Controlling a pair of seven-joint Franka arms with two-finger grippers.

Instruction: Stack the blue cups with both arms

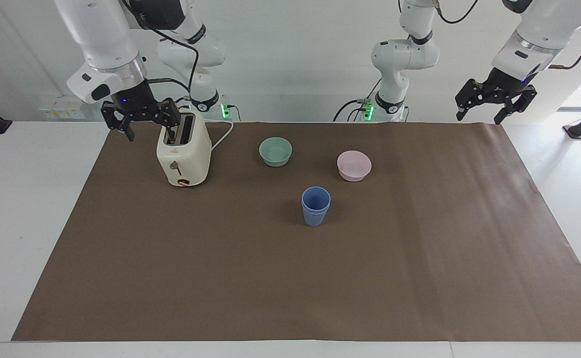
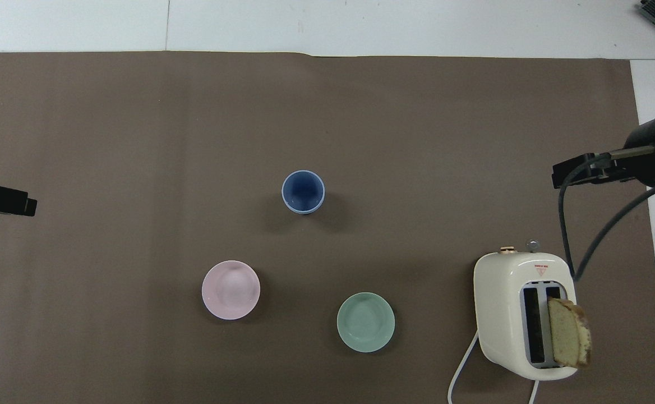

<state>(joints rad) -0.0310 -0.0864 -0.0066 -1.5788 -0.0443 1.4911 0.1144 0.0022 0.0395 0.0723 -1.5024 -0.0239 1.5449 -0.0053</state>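
Currently the blue cups (image 1: 316, 206) sit nested at frame centre, stacking apparently complete; right gripper (image 1: 141, 115) upper left and left gripper (image 1: 495, 99) upper right hang spread and empty, needing only retraction.

We find no readable words or numbers anywhere. The one marking we spot is a small red triangle label on top of the cream toaster (image 2: 524, 314), and we can't make out its print.
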